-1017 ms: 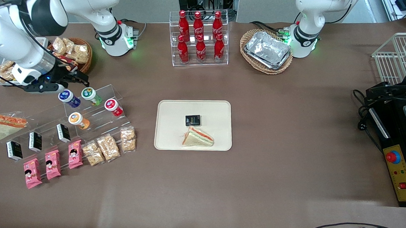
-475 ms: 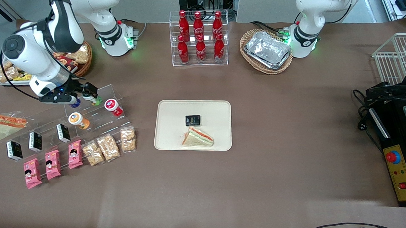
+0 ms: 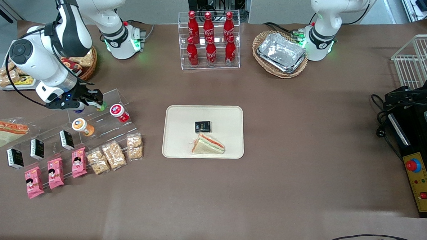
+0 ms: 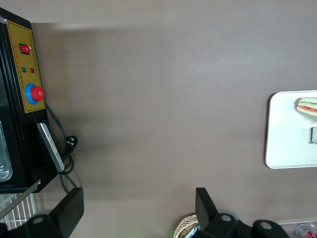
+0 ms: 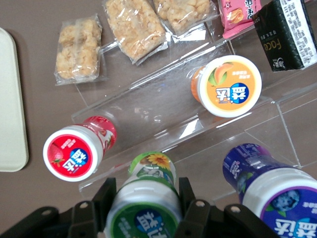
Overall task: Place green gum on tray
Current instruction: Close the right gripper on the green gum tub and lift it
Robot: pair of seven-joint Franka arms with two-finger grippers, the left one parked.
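Note:
The green gum (image 5: 148,198) lies on the upper step of the clear acrylic stand (image 3: 101,120), its white-rimmed green lid toward the wrist camera. My right gripper (image 5: 147,186) is open, with one finger on each side of the bottle and a small gap to its body. In the front view the gripper (image 3: 93,102) covers most of the green gum (image 3: 100,108). The cream tray (image 3: 185,115) lies at the table's middle, toward the parked arm from the stand; its edge shows in the right wrist view (image 5: 10,99).
A blue-lidded bottle (image 5: 277,198) and a red-lidded bottle (image 5: 74,151) flank the green gum; an orange-lidded bottle (image 5: 229,85) lies one step lower. A sandwich (image 3: 208,145) and a black packet (image 3: 202,126) lie on the tray. Snack bags (image 3: 113,155) lie nearer the front camera.
The right arm came down from beside the stand onto the green gum, so that its fingers now stand on both sides of the bottle. The bottles have not moved.

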